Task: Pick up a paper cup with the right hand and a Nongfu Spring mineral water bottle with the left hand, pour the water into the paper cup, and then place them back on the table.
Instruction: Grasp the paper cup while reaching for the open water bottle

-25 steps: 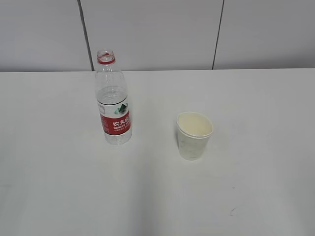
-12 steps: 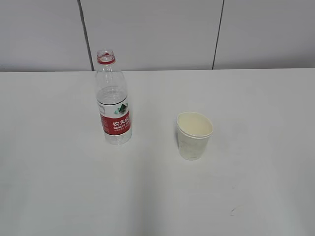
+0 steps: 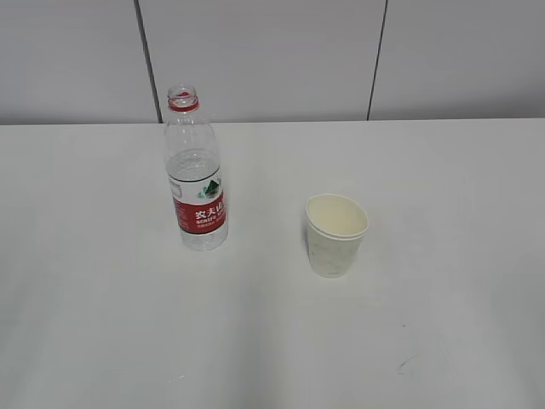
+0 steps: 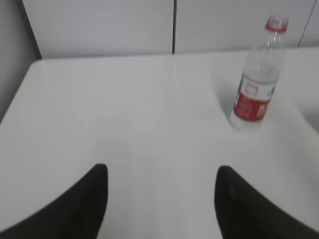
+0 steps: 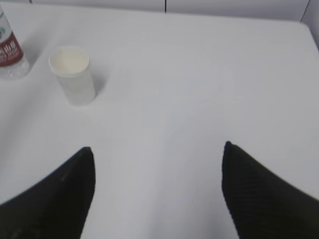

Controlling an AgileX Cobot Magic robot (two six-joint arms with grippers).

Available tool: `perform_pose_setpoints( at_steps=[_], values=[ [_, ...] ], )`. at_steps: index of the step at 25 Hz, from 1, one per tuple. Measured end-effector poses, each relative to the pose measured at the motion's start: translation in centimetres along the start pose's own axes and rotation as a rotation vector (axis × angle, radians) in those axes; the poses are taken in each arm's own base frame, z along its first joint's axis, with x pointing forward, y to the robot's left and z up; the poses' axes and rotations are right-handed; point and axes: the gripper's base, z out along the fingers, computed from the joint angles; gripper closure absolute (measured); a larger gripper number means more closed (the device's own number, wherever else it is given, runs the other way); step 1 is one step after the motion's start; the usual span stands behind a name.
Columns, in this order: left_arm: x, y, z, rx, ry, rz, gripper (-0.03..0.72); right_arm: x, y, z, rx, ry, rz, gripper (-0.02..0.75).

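The Nongfu Spring mineral water bottle (image 3: 196, 183) stands upright and uncapped on the white table (image 3: 443, 170), left of centre. It also shows in the left wrist view (image 4: 255, 79), far right and ahead, and its base shows in the right wrist view (image 5: 9, 55). The paper cup (image 3: 335, 235) stands upright to its right and shows in the right wrist view (image 5: 74, 74). My left gripper (image 4: 160, 169) is open and empty, well short of the bottle. My right gripper (image 5: 158, 148) is open and empty, short of and right of the cup. Neither arm shows in the exterior view.
A grey panelled wall (image 3: 272, 51) runs behind the table's far edge. The table's left edge (image 4: 20, 94) shows in the left wrist view. Small dark scuffs (image 3: 400, 366) mark the tabletop near the front right.
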Motion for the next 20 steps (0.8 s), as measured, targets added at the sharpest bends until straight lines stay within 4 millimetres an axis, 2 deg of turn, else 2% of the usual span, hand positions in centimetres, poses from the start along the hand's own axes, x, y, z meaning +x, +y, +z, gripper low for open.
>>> perform_pose_setpoints(
  at_steps=[4,8,11,15,20],
  values=[
    [-0.4,0.0,1.4,-0.002,-0.146,-0.005,0.262,-1.6,-0.2,1.6,0.01,-0.08,-0.007,0.15],
    [0.3,0.0,3.4,0.002,-0.212,-0.021,0.262,-2.9,-0.5,4.4,0.021,-0.133,-0.019,0.15],
    [0.0,0.1,4.7,-0.002,-0.267,-0.03,0.262,-3.4,-0.7,6.6,0.032,-0.182,-0.022,0.15],
    [-0.3,0.2,7.0,-0.009,-0.253,-0.035,0.262,-3.9,-0.9,9.5,0.042,-0.172,-0.034,0.15],
    [-1.7,0.4,9.5,-0.02,-0.288,-0.041,0.263,-4.7,-1.1,12.5,0.052,-0.177,-0.042,0.15]
  ],
)
